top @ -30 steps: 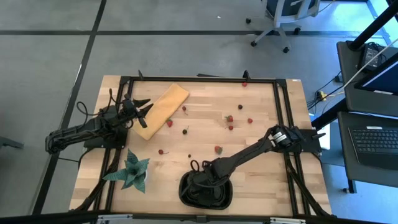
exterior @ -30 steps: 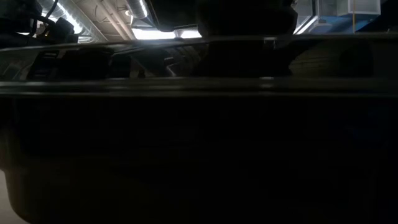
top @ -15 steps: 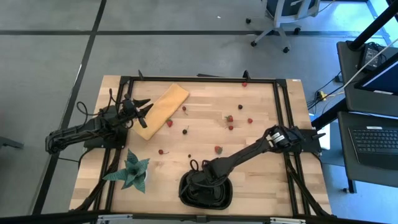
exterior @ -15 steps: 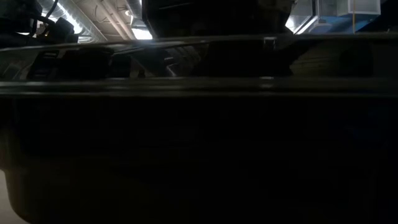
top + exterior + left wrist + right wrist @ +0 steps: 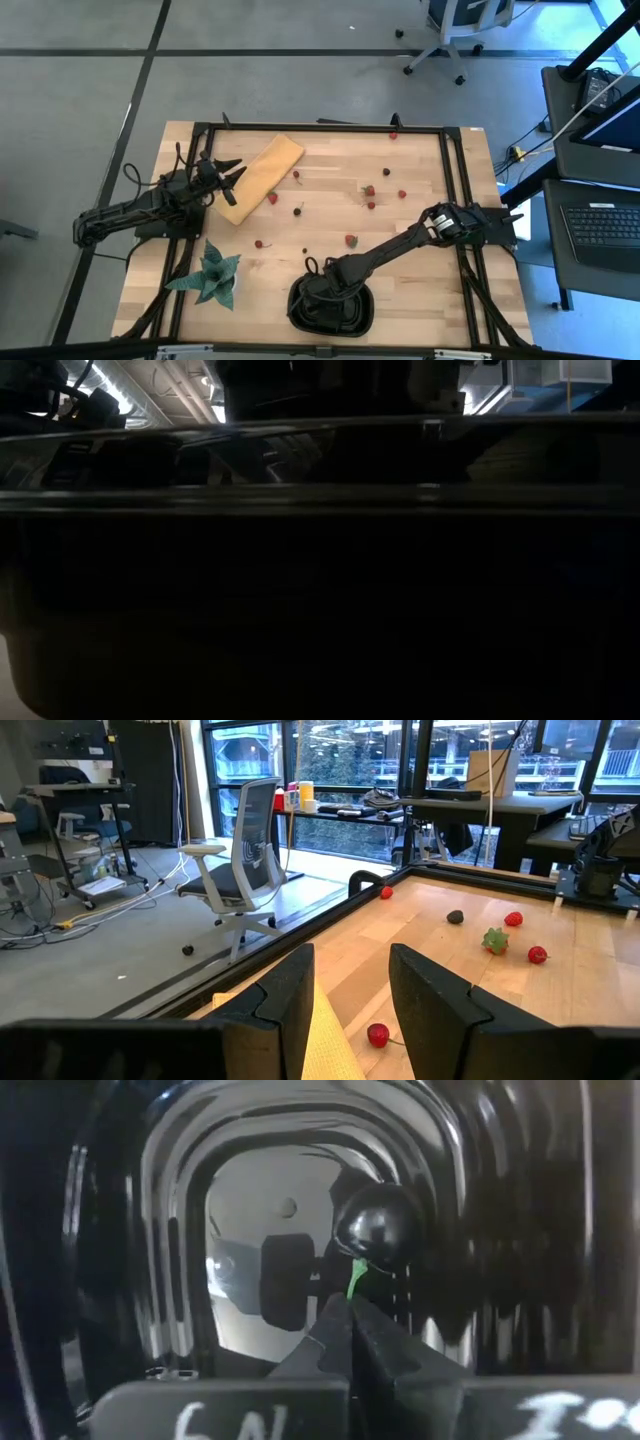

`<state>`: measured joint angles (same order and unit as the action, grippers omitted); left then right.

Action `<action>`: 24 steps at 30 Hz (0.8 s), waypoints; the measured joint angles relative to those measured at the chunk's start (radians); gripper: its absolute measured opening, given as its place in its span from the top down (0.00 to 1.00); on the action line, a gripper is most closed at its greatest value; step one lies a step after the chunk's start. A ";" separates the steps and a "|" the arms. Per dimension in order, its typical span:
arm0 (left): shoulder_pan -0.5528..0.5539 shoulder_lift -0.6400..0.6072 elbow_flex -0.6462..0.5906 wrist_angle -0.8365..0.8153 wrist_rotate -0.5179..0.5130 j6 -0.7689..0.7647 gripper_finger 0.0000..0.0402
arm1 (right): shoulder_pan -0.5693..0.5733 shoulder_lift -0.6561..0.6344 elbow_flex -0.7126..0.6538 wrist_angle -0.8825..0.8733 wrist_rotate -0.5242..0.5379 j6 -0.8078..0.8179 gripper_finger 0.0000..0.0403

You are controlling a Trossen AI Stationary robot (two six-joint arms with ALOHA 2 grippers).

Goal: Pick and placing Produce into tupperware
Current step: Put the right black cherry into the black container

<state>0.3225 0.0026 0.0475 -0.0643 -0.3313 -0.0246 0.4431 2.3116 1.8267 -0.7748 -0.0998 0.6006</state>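
Note:
The black glossy tray (image 5: 352,318) sits at the table's near edge; its wall (image 5: 320,590) fills the low view. My right gripper (image 5: 320,290) reaches down into one compartment (image 5: 180,1200) and is shut (image 5: 347,1302) on a dark berry (image 5: 378,1225). Small red fruits (image 5: 350,240) (image 5: 369,190) and darker berries (image 5: 298,211) lie scattered on the wooden table. My left gripper (image 5: 236,172) waits open (image 5: 350,990) at the table's left, over the tan cloth's (image 5: 262,175) edge, touching nothing. My right gripper pinches the dark berry's thin green stem (image 5: 355,1278) between its two fingertips (image 5: 375,1330). The fingers come from above, pointing down into the tray compartment. The berry sits just past the fingertips; whether it rests on the tray floor I cannot tell.
A green spiky plant (image 5: 210,275) stands at the near left, beside the tray. The tan cloth (image 5: 330,1040) lies far left. A black frame (image 5: 320,128) borders the table. More red fruits (image 5: 513,919) (image 5: 378,1035) lie ahead of the left gripper.
In the low view the right arm's dark bulk above the tray rim has shifted toward the picture's left. The high view shows the right arm almost where it was. The left arm and the scattered fruits have kept still.

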 joint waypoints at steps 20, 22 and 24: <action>0.000 0.000 0.000 0.000 0.000 -0.002 0.69 | 0.000 0.000 0.000 0.004 -0.008 0.004 0.73; 0.000 0.000 0.000 0.000 0.000 -0.002 0.69 | 0.000 0.000 0.000 0.003 -0.008 0.011 0.69; 0.000 0.000 0.000 0.000 0.000 -0.002 0.69 | 0.000 0.000 0.000 -0.002 -0.008 0.017 0.66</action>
<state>0.3223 0.0027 0.0477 -0.0643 -0.3310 -0.0261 0.4431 2.3116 1.8267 -0.7765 -0.1081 0.6177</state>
